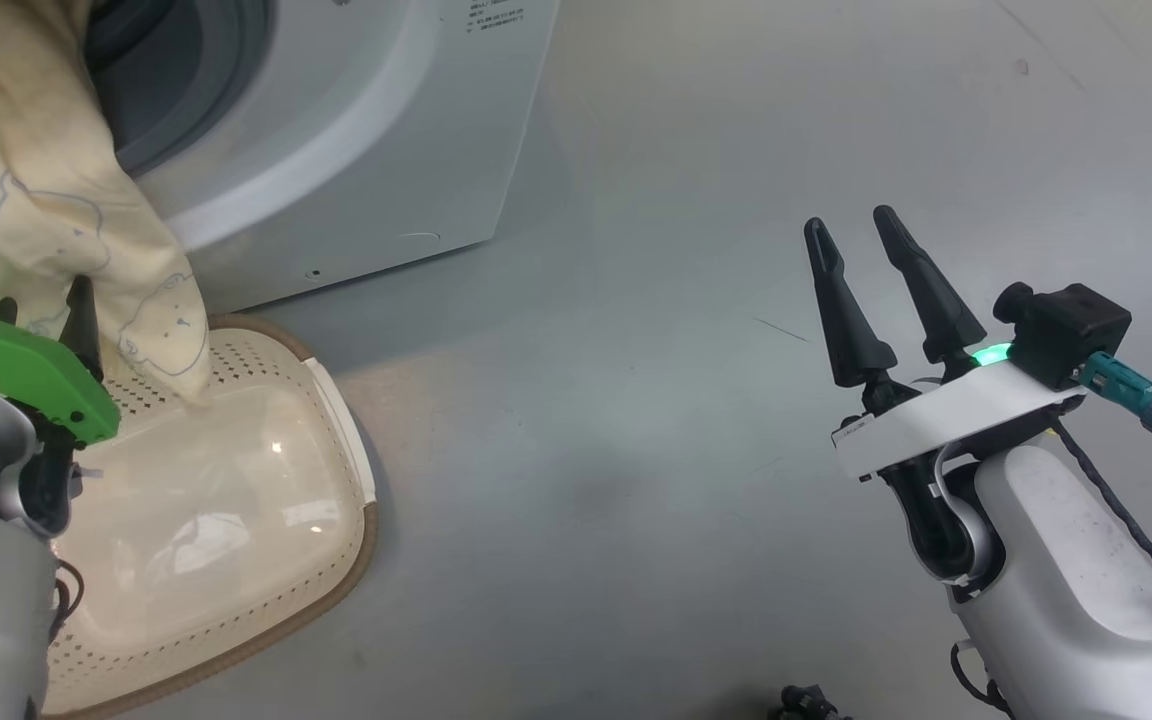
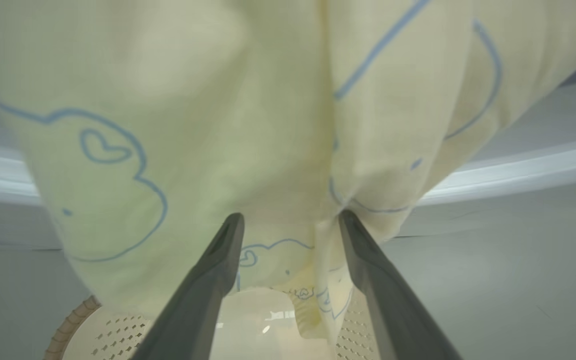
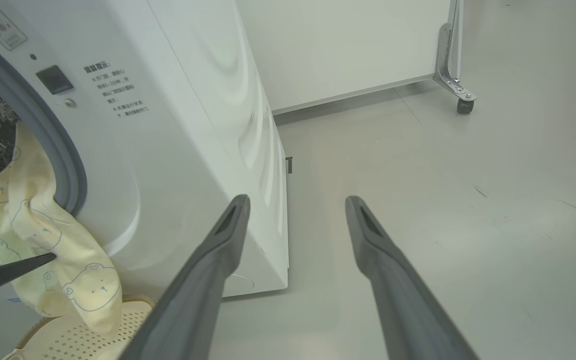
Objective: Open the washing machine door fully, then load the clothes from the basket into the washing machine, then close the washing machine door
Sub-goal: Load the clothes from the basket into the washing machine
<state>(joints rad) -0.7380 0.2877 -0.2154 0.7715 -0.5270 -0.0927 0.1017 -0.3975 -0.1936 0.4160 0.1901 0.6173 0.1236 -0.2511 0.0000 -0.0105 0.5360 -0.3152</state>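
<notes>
The white washing machine (image 1: 356, 130) stands at the upper left, its drum mouth ringed by a grey gasket (image 3: 63, 165). The washing machine door is out of view. A pale yellow garment (image 1: 46, 220) with bear outlines hangs out of the mouth, and its lower end dips into the cream basket (image 1: 346, 470) on the floor below. My left gripper (image 1: 41, 300) is open right at the hanging cloth (image 2: 168, 125), its fingertips (image 2: 230, 230) touching or nearly touching it. My right gripper (image 1: 856, 225) is open over bare floor to the right, holding nothing (image 3: 296, 200).
The basket's glossy bottom (image 1: 206, 500) shows bare. A white panel on a castor (image 3: 463, 105) stands beyond the machine's right side. Grey floor (image 1: 636, 400) spreads to the right of the machine and the basket. A small dark part (image 1: 806, 700) lies at the bottom edge.
</notes>
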